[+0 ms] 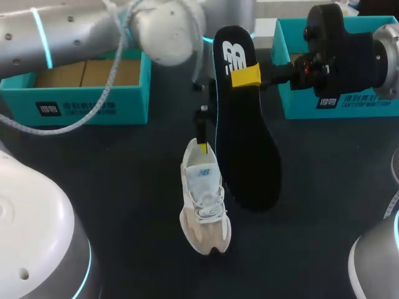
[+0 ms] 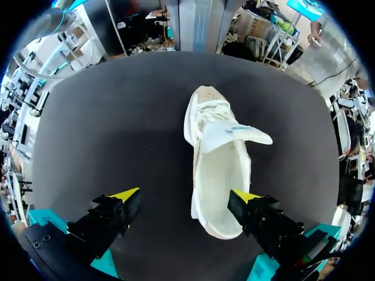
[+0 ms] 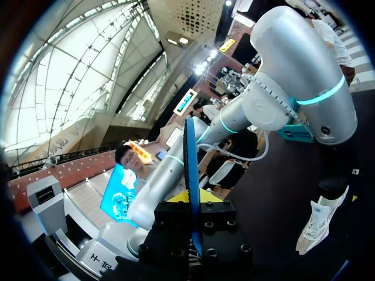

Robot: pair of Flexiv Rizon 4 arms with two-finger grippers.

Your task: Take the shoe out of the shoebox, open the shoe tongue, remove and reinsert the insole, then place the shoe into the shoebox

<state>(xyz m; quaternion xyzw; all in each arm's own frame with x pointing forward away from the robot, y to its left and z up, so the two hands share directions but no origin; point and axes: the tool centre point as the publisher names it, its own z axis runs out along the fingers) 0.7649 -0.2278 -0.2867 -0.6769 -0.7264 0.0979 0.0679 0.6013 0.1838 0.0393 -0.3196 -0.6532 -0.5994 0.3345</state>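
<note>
The black insole [image 1: 246, 137] hangs nearest, raised over the bench [image 1: 124, 187]. The right end effector [image 1: 249, 76] pinches it near its logo end, fingers closed on both faces. The white shoe [image 1: 204, 199] lies at the bench's middle, below the insole and just toward the left edge, its long axis running from far edge to near edge, roughly parallel to the insole, toe toward the near edge and tongue lifted. The left end effector [image 2: 184, 196] sits at the heel, spread wide and empty, so reinsertion likely falls to the right arm.
</note>
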